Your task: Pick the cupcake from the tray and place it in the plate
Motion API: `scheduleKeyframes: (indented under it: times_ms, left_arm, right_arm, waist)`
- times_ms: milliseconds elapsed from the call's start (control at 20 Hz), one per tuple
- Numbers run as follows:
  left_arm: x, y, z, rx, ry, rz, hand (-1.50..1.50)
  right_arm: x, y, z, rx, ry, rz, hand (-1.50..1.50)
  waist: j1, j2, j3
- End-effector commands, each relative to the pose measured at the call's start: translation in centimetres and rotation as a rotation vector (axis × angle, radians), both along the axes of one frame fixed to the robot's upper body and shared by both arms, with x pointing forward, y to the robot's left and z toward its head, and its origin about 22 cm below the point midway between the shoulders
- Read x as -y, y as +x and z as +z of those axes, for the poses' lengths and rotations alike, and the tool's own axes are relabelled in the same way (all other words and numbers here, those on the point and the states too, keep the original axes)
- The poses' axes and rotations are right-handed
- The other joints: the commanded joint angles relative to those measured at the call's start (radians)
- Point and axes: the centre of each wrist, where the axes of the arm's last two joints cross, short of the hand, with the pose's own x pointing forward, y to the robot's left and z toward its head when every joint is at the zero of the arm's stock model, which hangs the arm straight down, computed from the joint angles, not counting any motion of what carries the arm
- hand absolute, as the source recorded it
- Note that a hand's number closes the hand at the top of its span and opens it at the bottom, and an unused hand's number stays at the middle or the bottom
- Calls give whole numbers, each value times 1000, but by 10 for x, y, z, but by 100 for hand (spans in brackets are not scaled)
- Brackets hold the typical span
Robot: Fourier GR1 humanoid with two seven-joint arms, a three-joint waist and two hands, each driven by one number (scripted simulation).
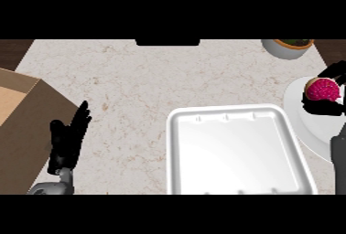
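Far right, against the edge of the view: pink-frosted round cupcake (pixel 323 89), gripped by the black right hand (pixel 323 108), fingers curled round it above and below. Beneath both, a white round plate (pixel 297 114), partly cut off by the right edge; cannot tell whether the cupcake's base touches the plate or hangs just over it. Grey right forearm (pixel 338 157) rising along the right edge, crossing the near part of the plate. Just left of the plate, nearly touching it, a white rectangular plastic tray (pixel 236 151) with rounded corners and nothing in it. At near left, the black left hand (pixel 69 135), open, fingers straight and pointing far, resting by a brown cardboard box (pixel 20 119). At far right, a grey round bowl (pixel 287 49) with dark contents, well apart from the tray. Under everything, a pale speckled stone counter (pixel 135 77).
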Motion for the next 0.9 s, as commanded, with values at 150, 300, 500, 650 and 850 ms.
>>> scheduleKeyframes:
  times_ms: [150,300,500,650,850]
  left_arm:
    - [11,1,-11,0,-2,-12,0]
    - [21,10,-2,0,-13,-28,0]
    - [7,6,1,12,6,-29,0]
    - [11,13,18,7,-5,-21,0]
    - [19,12,19,11,-21,-33,0]
  right_arm:
    - [58,3,-7,11,48,-125,150]
    - [52,20,-34,-65,36,-127,150]
    - [99,20,-29,-86,53,-161,150]
    - [120,25,-33,-146,49,-164,150]
    - [124,32,-55,-296,140,-127,150]
  waist:
    - [2,2,0]
    - [6,3,1]
    - [6,3,1]
    - [10,4,1]
    - [22,8,2]
